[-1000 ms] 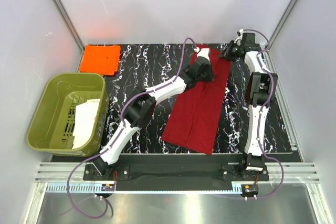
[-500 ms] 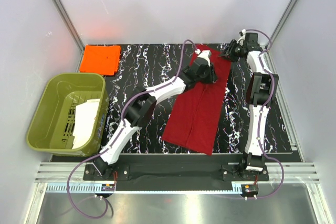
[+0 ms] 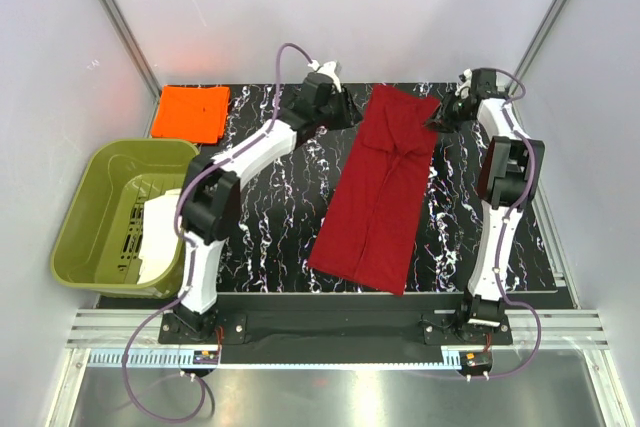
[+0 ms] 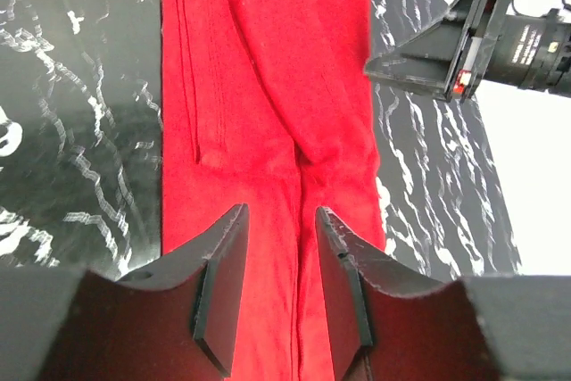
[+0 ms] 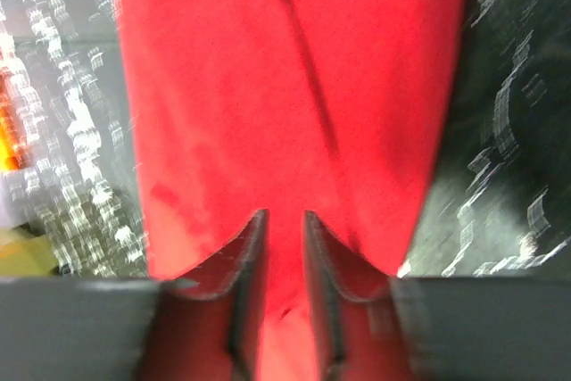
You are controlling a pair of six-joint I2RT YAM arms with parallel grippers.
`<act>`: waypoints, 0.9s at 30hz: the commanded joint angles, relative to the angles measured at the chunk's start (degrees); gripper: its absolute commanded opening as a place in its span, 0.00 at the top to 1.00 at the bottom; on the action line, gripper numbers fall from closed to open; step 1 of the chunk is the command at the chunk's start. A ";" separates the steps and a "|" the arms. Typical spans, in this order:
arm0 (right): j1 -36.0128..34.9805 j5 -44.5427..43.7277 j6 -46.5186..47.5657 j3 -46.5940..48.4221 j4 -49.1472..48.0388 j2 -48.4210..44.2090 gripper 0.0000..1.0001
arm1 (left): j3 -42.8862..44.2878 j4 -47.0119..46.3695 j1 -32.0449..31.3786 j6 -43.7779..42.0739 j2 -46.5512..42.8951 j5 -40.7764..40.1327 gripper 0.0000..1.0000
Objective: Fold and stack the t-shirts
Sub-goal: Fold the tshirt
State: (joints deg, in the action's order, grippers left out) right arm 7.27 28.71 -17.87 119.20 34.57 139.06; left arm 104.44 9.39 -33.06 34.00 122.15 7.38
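Our left end effector (image 4: 279,220) and right end effector (image 5: 281,220) have pulled back off the dark red soft cloth t-shirt (image 3: 380,192); both are spread, holding nothing.

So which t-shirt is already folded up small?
The orange t-shirt, a neat little square in the far left corner. The dark red t-shirt lies long in the middle.

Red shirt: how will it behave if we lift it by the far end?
Likely floppy: the red t-shirt lies flat with soft creases, so a lifted end would probably drape and its folds fall open. Probably light, being thin cloth. Pushed, it would likely bunch on the marbled table rather than slide.
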 commanded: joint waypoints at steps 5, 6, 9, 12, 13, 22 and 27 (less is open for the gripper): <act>-1.20 11.62 -7.61 -11.24 -6.78 -9.51 0.75 | -11.79 7.74 1.33 -3.67 -11.13 8.17 0.56; -1.20 13.55 -9.88 -14.49 -9.84 -10.12 0.75 | -13.55 10.45 1.42 -4.81 -12.27 9.05 0.52; -1.55 16.19 -12.54 -18.64 -13.55 -9.70 0.75 | -16.63 14.68 1.51 -6.57 -14.73 9.41 0.50; -2.34 16.99 -13.95 -21.11 -16.19 -7.42 0.72 | -22.60 14.43 2.03 -7.10 -19.39 10.02 0.48; -2.43 16.73 -13.95 -20.76 -15.33 -6.36 0.72 | -23.75 14.60 2.12 -7.10 -21.06 10.37 0.48; -2.96 6.37 -8.68 -12.26 -2.43 -4.68 0.64 | -29.28 20.93 4.14 -10.00 -27.83 11.69 0.48; -5.68 -5.37 -5.96 -6.97 6.45 -7.93 0.48 | -33.42 21.46 4.93 -10.35 -31.53 13.36 0.47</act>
State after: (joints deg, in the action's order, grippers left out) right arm 4.16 33.32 -26.81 107.70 32.75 135.50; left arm 73.08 29.93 -28.62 25.19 93.73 17.85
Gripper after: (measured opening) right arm 0.494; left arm 0.523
